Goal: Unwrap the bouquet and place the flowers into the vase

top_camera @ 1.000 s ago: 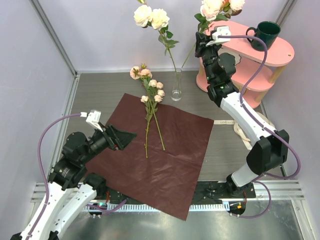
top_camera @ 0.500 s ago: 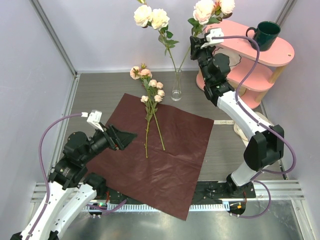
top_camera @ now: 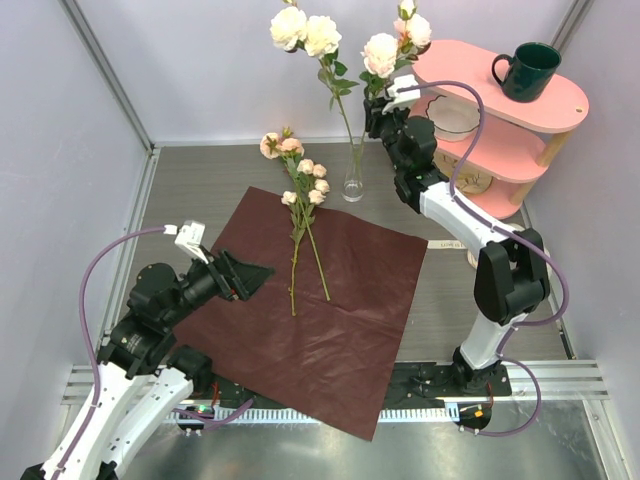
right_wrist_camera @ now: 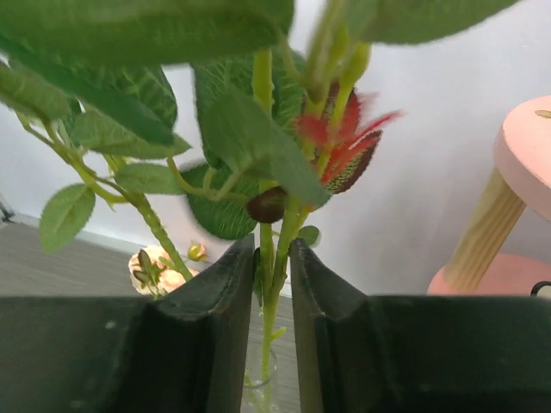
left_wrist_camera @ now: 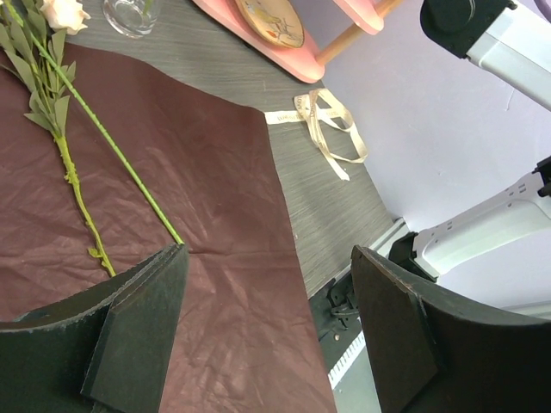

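The clear glass vase stands behind the maroon wrapping paper and holds a stem with white roses. My right gripper is above it, jaws slightly parted around a second rose stem, whose lower end reaches the vase mouth. Its blooms stand above the fingers. More flowers lie on the flat paper. My left gripper hovers open over the paper's left part, empty, with green stems just ahead of it.
A pink three-level shelf stands at the back right with a dark green mug on top and a white bowl below. The beige ribbon lies on the table right of the paper, near the right arm.
My right gripper has carried the rose stem leftward to above the vase, and its jaws have begun to part. The left arm has stayed still.
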`<state>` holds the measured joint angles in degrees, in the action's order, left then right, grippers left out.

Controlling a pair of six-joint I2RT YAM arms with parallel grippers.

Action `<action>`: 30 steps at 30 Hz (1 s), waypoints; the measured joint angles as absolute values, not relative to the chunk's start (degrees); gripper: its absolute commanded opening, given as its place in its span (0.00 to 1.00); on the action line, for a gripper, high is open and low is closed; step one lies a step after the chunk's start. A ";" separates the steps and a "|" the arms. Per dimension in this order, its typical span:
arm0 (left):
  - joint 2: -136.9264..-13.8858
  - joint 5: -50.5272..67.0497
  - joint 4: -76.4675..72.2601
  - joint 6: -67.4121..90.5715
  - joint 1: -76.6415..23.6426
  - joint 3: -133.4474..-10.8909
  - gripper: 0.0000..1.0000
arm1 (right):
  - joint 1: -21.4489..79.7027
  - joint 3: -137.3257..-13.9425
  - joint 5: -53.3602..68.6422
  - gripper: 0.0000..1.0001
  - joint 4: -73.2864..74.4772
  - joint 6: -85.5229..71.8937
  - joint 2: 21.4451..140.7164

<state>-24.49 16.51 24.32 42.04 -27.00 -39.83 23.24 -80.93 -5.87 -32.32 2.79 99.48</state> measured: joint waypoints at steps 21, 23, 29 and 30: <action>-28.23 16.91 23.22 43.33 -27.00 -37.43 0.81 | 23.24 -79.61 -8.67 0.93 -12.34 -8.51 96.29; -29.87 16.88 23.09 43.48 -27.00 -37.10 0.80 | 23.24 -76.36 -8.67 0.93 -8.69 -12.53 92.42; -39.68 13.87 22.79 45.91 -27.03 -36.84 0.77 | 23.40 -65.56 -8.80 0.92 -1.67 -18.70 80.23; -43.29 12.86 22.96 46.33 -27.03 -37.34 0.77 | 23.51 -64.51 -8.71 0.92 -0.64 -19.53 78.96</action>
